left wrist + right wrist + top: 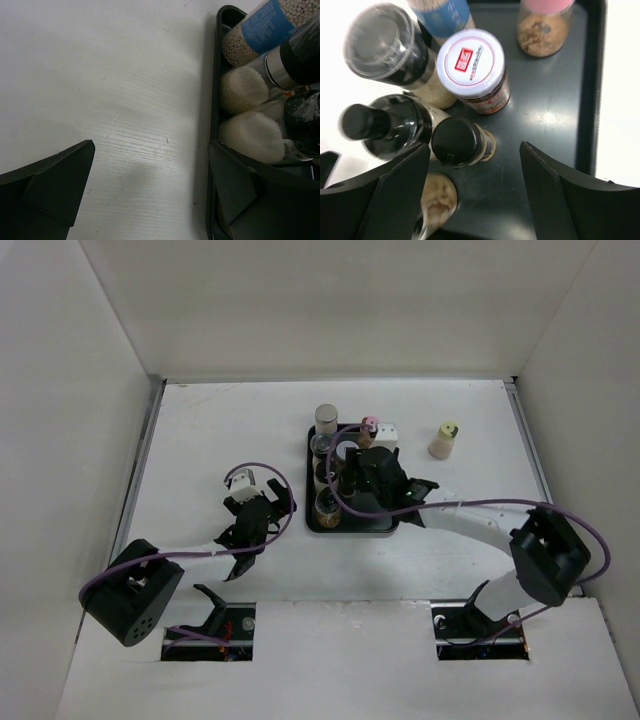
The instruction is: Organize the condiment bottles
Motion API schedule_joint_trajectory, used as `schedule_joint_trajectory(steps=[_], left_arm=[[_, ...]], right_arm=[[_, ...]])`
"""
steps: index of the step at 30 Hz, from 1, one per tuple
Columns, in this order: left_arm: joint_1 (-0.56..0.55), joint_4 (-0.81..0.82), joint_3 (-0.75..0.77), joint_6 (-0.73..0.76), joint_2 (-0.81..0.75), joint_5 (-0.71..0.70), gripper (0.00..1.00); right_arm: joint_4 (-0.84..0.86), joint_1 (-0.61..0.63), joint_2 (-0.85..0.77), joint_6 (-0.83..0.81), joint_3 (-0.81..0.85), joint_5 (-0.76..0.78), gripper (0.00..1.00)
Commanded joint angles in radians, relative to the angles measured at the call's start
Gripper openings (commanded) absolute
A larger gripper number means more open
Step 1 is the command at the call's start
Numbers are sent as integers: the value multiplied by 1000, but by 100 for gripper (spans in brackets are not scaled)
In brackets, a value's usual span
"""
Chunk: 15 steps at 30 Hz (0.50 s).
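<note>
Over the tray [545,115], the right gripper [475,145] hung wide open and empty above the crowded condiment bottles [475,70] (one yellow-capped bottle [444,438] stood outside, well apart); descending, its fingers [395,190] might topple neighbours.

Table [200,440]: white, faint wood grain, few small marks.
Back wall [330,300]: plain white panel.
Left wall [60,390]: white panel.
Right wall [590,340]: white panel.
Front board [340,660]: white, two rectangular cutouts.
Light: even, soft shadows.

Flat black tray [545,100] right of centre on white table [220,430]; white walls [300,310] around.
</note>
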Motion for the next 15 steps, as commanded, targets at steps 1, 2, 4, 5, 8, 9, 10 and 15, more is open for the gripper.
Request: schedule_joint_trajectory(steps=[1,2,4,5,8,9,10,15], left_arm=[[-3,38,11,-9,-26,4,100],[-2,40,11,-9,-21,1,100],[0,34,15,-9,-12,2,100],[0,32,16,-9,-13,7,100],[-5,37,12,-9,-21,-1,100],[-5,40,14,-10,-12,-1,100],[-5,37,19,-10,-1,-1,100],[-3,31,17,-10,-13,-8,100]], right_arm=[[-7,-37,-120,20,-36,28,80],[-11,-59,-145,26,-53,28,81],[-7,-123,-188,37,-84,27,85],[1,-163,-202,34,-93,28,88],[18,-310,-203,9,-89,60,97],[30,-362,-191,-3,-81,74,99],[39,-410,-176,-11,-67,77,100],[65,-576,5,-55,58,29,100]])
